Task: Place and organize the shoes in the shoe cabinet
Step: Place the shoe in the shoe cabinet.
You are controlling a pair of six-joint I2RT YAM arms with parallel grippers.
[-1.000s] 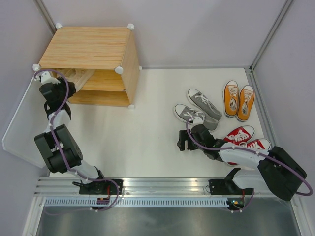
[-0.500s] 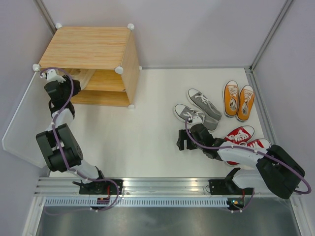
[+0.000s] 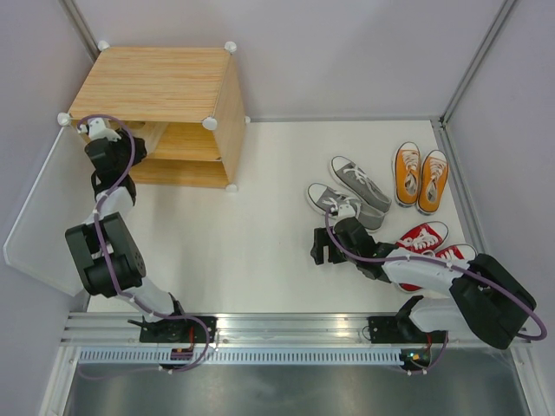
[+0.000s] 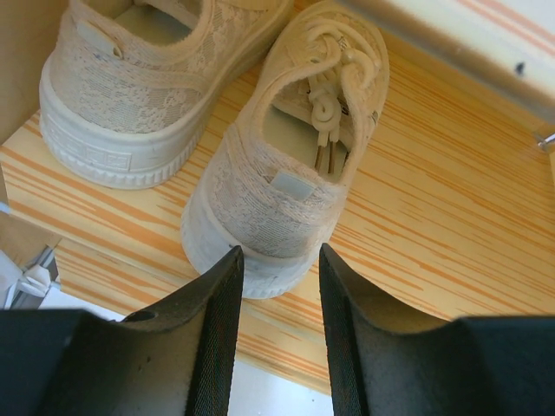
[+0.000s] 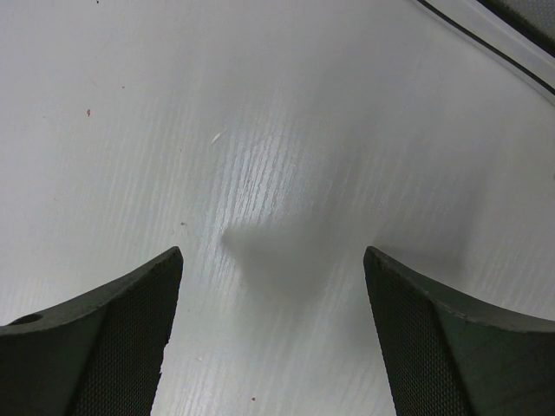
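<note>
The light-wood shoe cabinet [image 3: 156,82] stands at the back left. In the left wrist view, two cream shoes sit heel-out on its wooden shelf [image 4: 442,217], one on the left [image 4: 121,95] and one in the middle [image 4: 277,199]. My left gripper [image 4: 279,253] is partly open, its fingertips either side of the middle shoe's heel, just short of it. It shows at the cabinet's left front [image 3: 99,130]. Grey shoes [image 3: 351,186], orange shoes [image 3: 421,176] and red shoes [image 3: 431,238] lie on the table at the right. My right gripper [image 3: 321,251] is open and empty over bare table [image 5: 273,260].
The cabinet's white door panel [image 3: 35,217] hangs open at the far left beside my left arm. Frame posts [image 3: 473,61] and walls bound the white table [image 3: 260,225]. The right arm lies partly over the red shoes.
My left gripper has moved right and a little up, closer into the cabinet's opening. The right arm has stayed almost still.
</note>
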